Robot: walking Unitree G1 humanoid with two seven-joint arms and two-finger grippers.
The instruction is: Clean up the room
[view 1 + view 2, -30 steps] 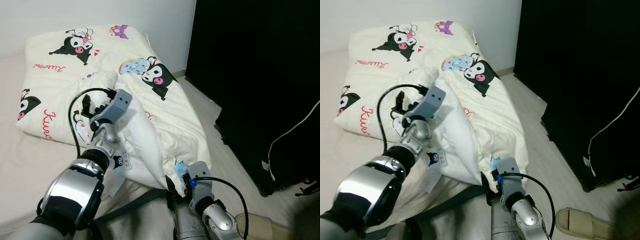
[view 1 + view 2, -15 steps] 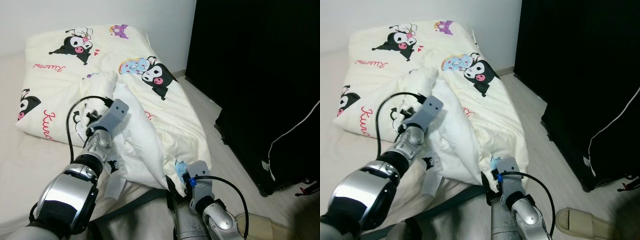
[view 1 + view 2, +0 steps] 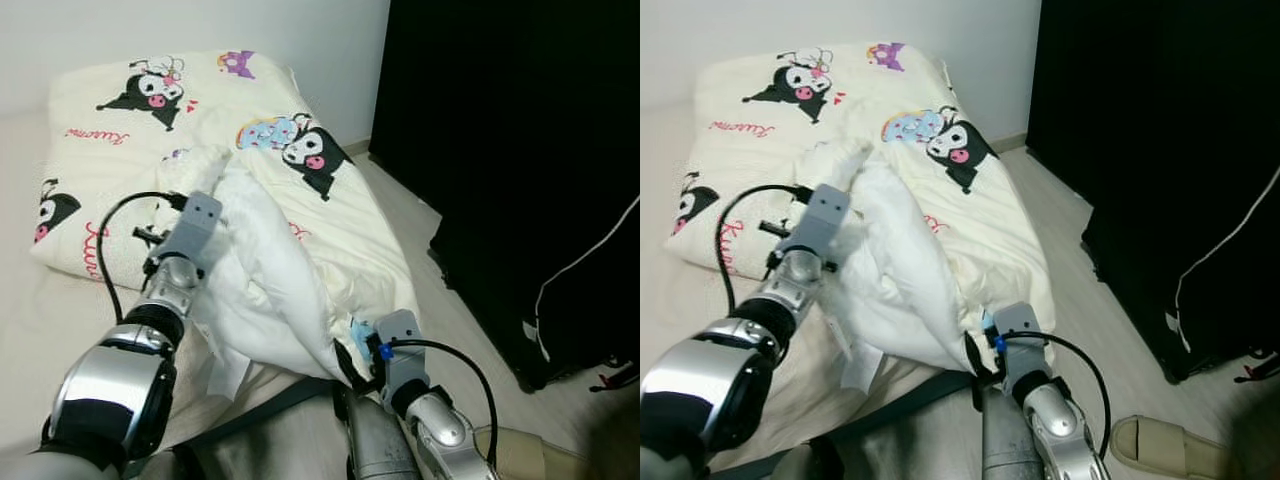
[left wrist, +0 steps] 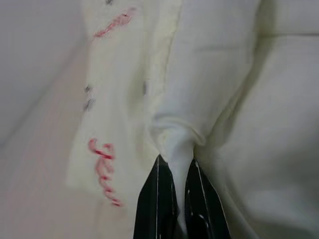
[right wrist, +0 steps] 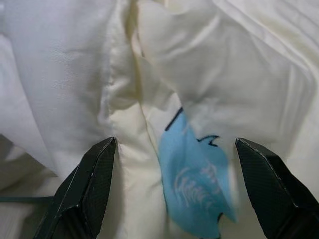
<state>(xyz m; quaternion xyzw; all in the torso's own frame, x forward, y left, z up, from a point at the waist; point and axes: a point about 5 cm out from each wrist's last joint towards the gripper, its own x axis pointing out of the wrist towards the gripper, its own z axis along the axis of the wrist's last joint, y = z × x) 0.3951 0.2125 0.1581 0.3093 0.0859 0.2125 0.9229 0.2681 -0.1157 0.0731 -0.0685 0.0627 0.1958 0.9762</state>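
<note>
While the left end effector (image 4: 175, 167) pinches a white fold of the blanket (image 3: 290, 215) between closed fingers, the right end effector (image 5: 177, 191) stands wide open just before its blue-printed edge.

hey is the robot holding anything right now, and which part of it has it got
Yes. The left tool pinches a bunched fold of the cream comforter. The right tool is open at its corner, holding nothing.

The cream blanket (image 3: 300, 215) has red curly writing (image 3: 92, 133) on it next to the cartoon pictures, and the letters spell "Kuromi". A blue patch (image 5: 197, 191) on the blanket has pale scribbly writing too, but too blurry to read.
</note>
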